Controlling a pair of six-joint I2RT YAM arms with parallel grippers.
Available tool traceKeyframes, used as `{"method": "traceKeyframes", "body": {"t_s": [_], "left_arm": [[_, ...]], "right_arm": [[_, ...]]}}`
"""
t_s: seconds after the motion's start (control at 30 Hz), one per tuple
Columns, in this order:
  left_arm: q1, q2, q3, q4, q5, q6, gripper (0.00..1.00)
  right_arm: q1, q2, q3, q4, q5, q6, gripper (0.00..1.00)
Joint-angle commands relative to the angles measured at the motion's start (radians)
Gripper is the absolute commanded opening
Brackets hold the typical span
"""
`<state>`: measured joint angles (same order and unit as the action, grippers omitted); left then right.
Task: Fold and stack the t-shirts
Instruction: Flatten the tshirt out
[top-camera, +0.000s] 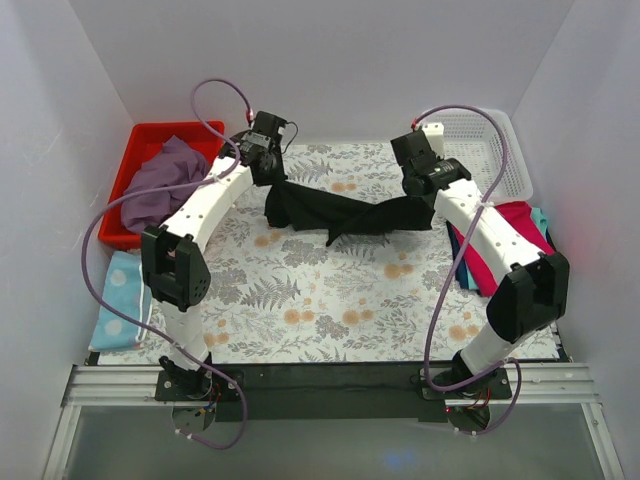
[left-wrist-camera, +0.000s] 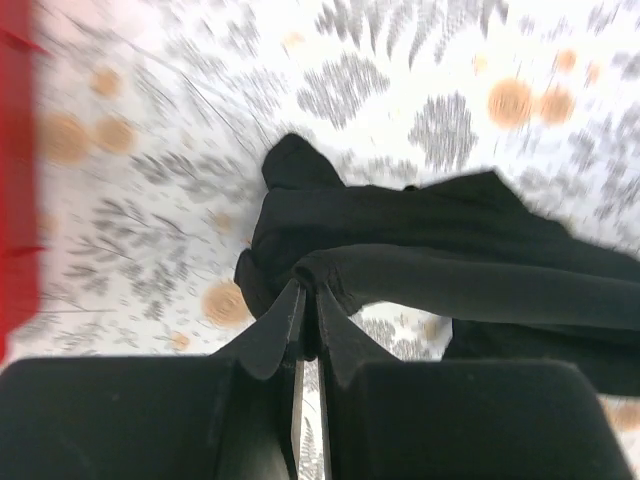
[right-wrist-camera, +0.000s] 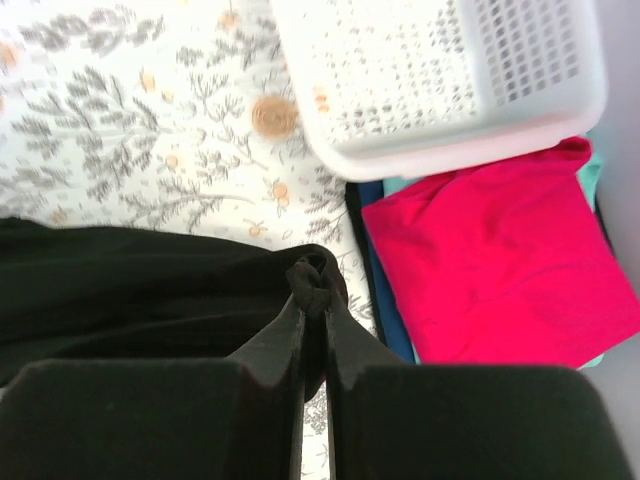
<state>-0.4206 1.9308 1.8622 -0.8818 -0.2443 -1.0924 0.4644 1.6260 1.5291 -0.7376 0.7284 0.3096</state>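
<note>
The black t-shirt (top-camera: 340, 213) hangs stretched between my two grippers above the floral table cover. My left gripper (top-camera: 268, 172) is shut on its left end; the left wrist view shows the cloth (left-wrist-camera: 440, 260) pinched at the fingertips (left-wrist-camera: 308, 288). My right gripper (top-camera: 420, 190) is shut on its right end, with a bunch of black cloth (right-wrist-camera: 150, 290) pinched at the tips (right-wrist-camera: 314, 290). A dusty purple t-shirt (top-camera: 165, 180) lies in the red bin. A magenta-pink t-shirt (top-camera: 500, 250), also in the right wrist view (right-wrist-camera: 500, 270), lies folded on dark blue and teal ones at the right.
A red bin (top-camera: 145, 140) stands at the back left. A white mesh basket (top-camera: 490, 150) stands at the back right, also in the right wrist view (right-wrist-camera: 440, 80). A light blue dotted cloth (top-camera: 120, 300) lies at the left edge. White walls enclose the table.
</note>
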Motion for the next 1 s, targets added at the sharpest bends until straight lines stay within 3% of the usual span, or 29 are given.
{"method": "traceKeyframes", "body": {"t_s": [0.0,0.33,0.7,0.87,0.97], "left_arm": [[0.006,-0.145,0.063,0.037,-0.239,0.026,0.00],[0.009,-0.317,0.103,0.093,-0.444,0.074,0.00],[0.009,-0.611,-0.046,0.288,-0.509,0.089,0.00],[0.009,-0.573,-0.101,0.333,-0.437,0.057,0.00],[0.019,-0.423,-0.098,0.319,-0.365,0.029,0.00]], "right_arm": [[-0.007,-0.067,0.117,0.015,0.078,-0.029,0.01],[-0.007,-0.159,0.217,0.014,0.065,-0.058,0.01],[-0.004,-0.363,0.184,0.023,0.043,-0.067,0.01],[-0.004,-0.430,0.073,0.050,0.042,-0.018,0.01],[-0.009,-0.408,-0.098,0.083,0.040,0.061,0.01]]}}
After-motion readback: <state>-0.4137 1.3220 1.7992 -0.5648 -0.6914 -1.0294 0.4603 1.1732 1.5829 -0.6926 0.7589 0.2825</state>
